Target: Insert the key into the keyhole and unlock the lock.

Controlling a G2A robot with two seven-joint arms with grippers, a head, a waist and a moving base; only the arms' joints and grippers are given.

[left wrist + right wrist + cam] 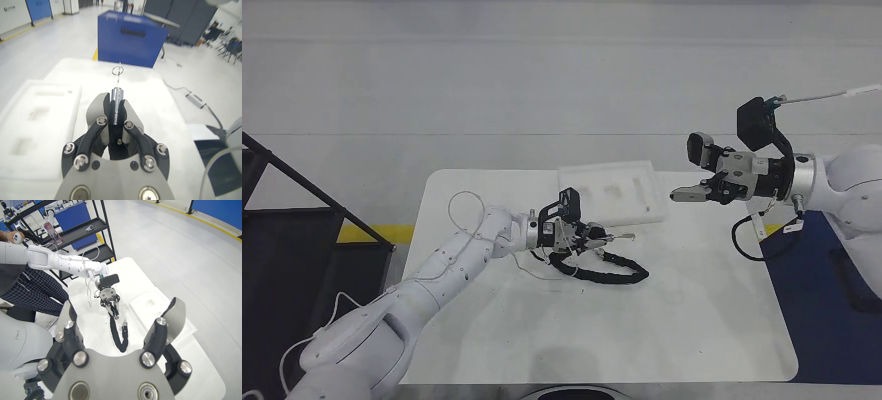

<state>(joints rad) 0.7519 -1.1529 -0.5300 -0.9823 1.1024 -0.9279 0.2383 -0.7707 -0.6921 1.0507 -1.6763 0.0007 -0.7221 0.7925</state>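
The white tabletop is carrying a white foam tray at the middle of its far edge. A black cable lock is lying curled near the tabletop's centre, just in front of the tray. The right gripper is hanging above the far right part of the tabletop, jaws spread wide and holding nothing. The left gripper is clamping the lock's chrome cylinder between closed fingers. The ringed key is sticking out of the cylinder's end, pointing toward the right edge.
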